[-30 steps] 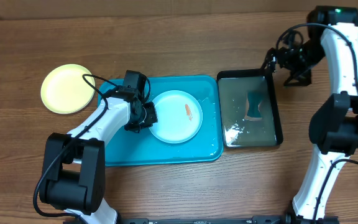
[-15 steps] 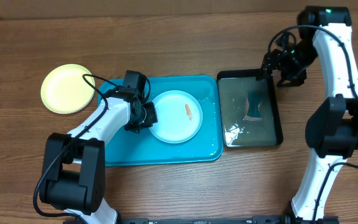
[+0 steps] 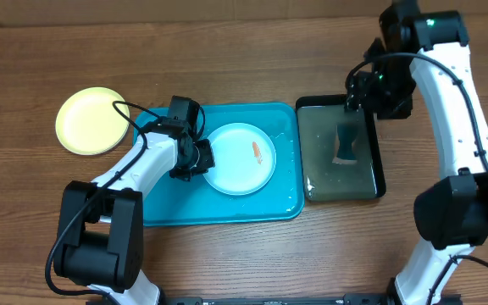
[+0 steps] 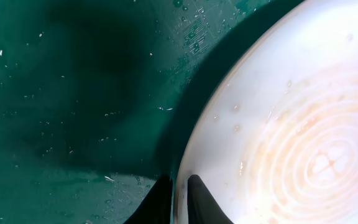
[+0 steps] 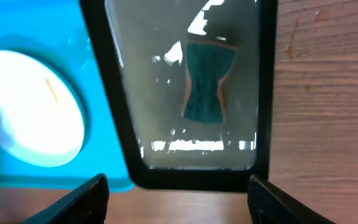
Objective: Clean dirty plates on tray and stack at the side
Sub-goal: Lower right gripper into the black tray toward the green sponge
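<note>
1. Overhead: the left pincer (image 3: pixel 200 158) nips the left rim of the smooth, round pale plate (image 3: pixel 241 158), which is orange-smeared and sits mid-frame on the turquoise tray (image 3: pixel 168 207). A pale yellow plate (image 3: pixel 91 120) lies on the tabletop (image 3: pixel 227 51), upper left.
2. Left wrist: its fingertips (image 4: pixel 161 202) pinch the wet rim at bottom centre.
3. Right wrist: the right pincer (image 5: pixel 176 185) gapes wide and empty. The teal sponge (image 5: pixel 209 84) lies straight ahead in the glossy black tray (image 5: pixel 112 93), long axis up-frame, and the right arm is nearer.

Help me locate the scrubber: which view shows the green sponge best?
Right wrist: the green sponge lies large and central, under water in the black tray. Overhead shows it small and dim; left wrist shows none of it.
</note>
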Tool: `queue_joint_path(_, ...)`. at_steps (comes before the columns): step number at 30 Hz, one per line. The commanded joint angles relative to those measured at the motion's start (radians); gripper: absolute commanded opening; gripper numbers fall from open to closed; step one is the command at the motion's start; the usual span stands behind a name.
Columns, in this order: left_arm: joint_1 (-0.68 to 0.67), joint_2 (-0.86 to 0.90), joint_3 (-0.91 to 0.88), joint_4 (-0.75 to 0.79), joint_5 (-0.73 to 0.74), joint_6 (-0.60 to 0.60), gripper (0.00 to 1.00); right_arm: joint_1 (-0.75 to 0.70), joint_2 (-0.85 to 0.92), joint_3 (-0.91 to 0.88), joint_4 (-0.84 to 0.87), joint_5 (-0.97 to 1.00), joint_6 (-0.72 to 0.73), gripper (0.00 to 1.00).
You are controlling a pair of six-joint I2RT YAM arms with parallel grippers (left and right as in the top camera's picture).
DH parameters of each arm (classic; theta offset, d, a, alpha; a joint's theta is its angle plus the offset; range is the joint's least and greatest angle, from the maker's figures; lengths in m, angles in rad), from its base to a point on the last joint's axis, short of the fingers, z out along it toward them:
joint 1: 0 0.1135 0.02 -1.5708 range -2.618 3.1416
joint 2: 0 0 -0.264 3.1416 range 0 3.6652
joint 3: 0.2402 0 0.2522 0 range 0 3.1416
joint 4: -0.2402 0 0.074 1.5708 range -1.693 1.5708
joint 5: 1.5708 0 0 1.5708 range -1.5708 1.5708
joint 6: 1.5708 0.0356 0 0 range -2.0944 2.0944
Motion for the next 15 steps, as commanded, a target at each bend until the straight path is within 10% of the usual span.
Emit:
queue_joint_path(1, -0.007, 0.014, 0.008, 0.000, 0.004, 0.018, 0.13, 0.004, -0.101, -0.155, 0.113, 0.041, 0.050, 0.73)
queue_joint_path(15, -0.007, 0.013, 0.008, 0.004, 0.005, 0.015, 0.13, 0.057, -0.176, -0.734, 0.776, 0.146, 0.120, 0.60)
